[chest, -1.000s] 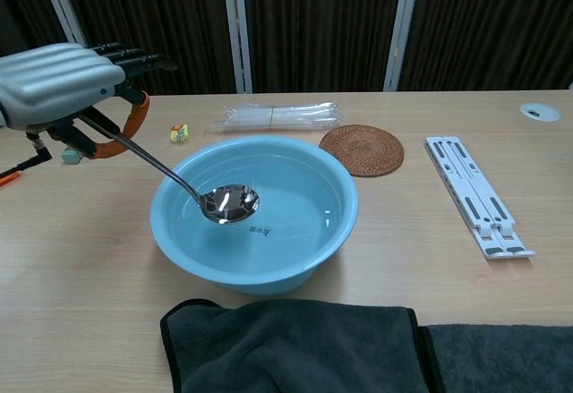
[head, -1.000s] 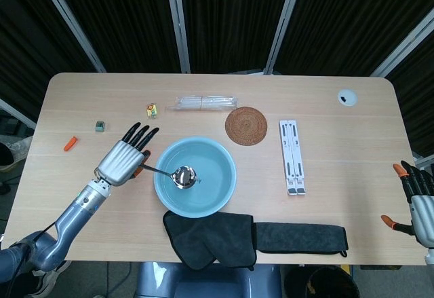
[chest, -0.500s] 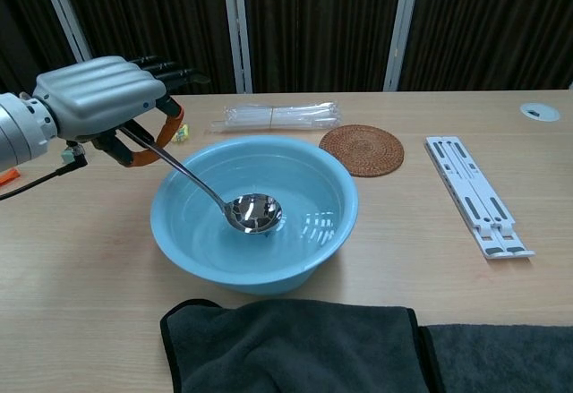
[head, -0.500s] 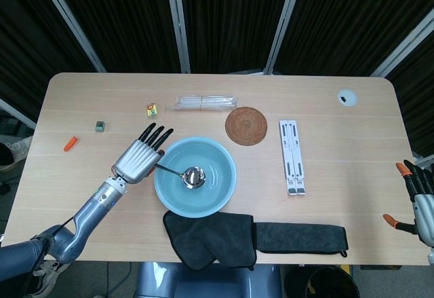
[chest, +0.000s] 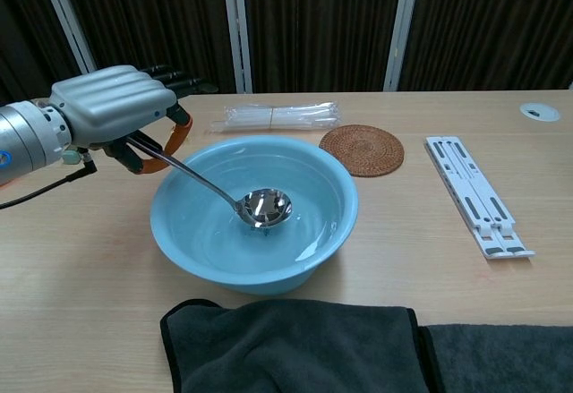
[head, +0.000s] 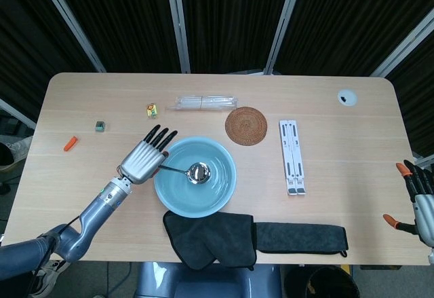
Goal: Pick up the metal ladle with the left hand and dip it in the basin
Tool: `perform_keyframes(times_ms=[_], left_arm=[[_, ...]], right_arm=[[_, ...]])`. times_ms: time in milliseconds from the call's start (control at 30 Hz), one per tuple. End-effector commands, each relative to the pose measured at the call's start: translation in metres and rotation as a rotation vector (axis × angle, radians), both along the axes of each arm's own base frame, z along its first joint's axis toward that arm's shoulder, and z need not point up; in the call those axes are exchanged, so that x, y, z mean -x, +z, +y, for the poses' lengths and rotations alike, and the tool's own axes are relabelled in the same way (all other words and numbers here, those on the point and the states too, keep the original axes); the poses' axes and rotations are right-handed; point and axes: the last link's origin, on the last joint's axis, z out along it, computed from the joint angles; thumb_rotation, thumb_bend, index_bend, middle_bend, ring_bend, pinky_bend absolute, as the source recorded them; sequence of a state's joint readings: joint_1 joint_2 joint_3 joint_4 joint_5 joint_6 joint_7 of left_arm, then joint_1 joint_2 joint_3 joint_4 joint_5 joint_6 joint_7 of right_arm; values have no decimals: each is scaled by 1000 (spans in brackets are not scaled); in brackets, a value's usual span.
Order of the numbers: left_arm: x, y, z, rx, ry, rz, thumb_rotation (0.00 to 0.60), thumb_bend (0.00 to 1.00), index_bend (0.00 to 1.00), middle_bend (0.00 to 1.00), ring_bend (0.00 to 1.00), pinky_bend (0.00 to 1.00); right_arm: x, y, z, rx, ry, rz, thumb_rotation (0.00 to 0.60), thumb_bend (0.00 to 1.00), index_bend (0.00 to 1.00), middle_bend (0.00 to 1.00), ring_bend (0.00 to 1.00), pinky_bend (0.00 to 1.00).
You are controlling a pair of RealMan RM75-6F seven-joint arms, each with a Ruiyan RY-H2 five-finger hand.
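While left hand [chest: 112,106] holds one ladle [chest: 266,207] in one basin [chest: 336,223], right hand [head: 420,203] spread

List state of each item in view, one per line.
left hand: holds the ladle handle
metal ladle: bowl down inside the basin
basin: upright, water in it
right hand: at the table's edge, holds nothing
dark towel: lying flat in front of the basin
white stand: folded flat
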State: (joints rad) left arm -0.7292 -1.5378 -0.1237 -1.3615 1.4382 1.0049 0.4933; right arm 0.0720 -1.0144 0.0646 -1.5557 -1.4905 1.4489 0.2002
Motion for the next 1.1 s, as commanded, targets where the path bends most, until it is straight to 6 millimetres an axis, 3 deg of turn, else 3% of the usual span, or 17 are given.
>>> perform_keyframes(times_ms=[33, 800, 1100], left_arm=[[1, -1, 1, 5, 9, 4, 600, 470, 628, 0, 0, 0], [-9, -20, 9, 33, 30, 26, 600, 471, 629, 0, 0, 0], [-12, -18, 6, 22, 13, 20, 600, 471, 631, 0, 0, 0]], right_arm=[[-1, 1, 1, 5, 4, -1, 600, 4, 0, 0, 0, 0], [-1, 3, 2, 8, 12, -11, 600, 4, 0, 0, 0, 0], [0, 4, 2, 11, 11, -13, 600, 4, 0, 0, 0, 0]])
